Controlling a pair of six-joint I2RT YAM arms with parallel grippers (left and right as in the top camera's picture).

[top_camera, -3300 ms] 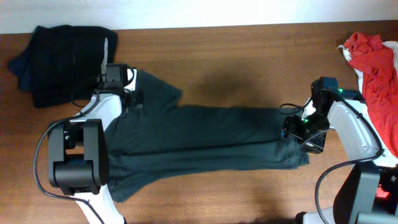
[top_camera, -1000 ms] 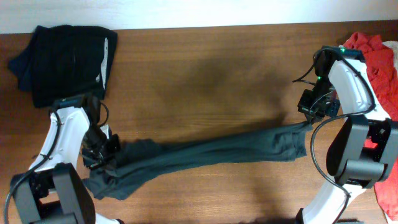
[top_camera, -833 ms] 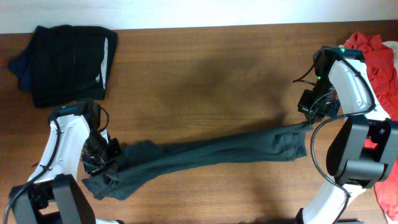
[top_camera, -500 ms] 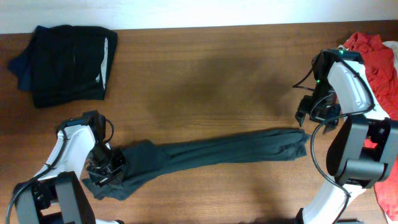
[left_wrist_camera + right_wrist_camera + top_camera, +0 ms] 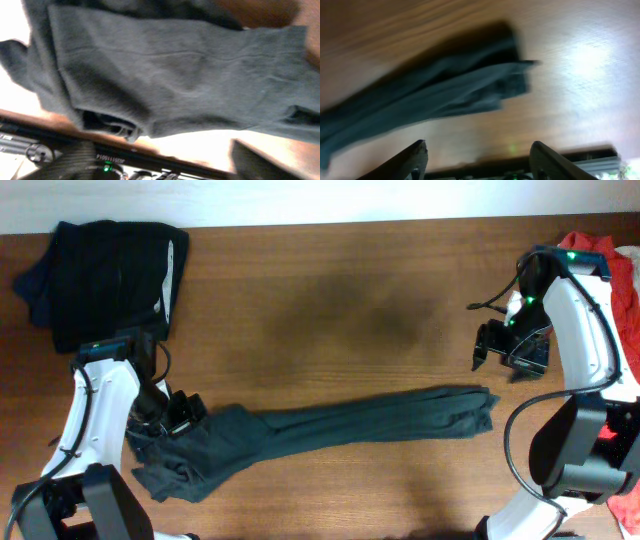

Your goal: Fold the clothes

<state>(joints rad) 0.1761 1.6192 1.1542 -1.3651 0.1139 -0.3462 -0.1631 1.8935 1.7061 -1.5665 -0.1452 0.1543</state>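
Smearing both wrist views, motion blur softens the bunched T-shirt (image 5: 360,423).

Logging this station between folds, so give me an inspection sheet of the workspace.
Surface: brown wooden table.
Job's things: grey-green shirt bunched in a long strip near the front; dark clothes far left; red clothes far right.
Clutter: nothing seen.
Grippers: left gripper over the shirt's left end, jaws open; right gripper off its right end, jaws open.
Cables: black cables loop beside both arms.
Surroundings: pale strip past the far edge.
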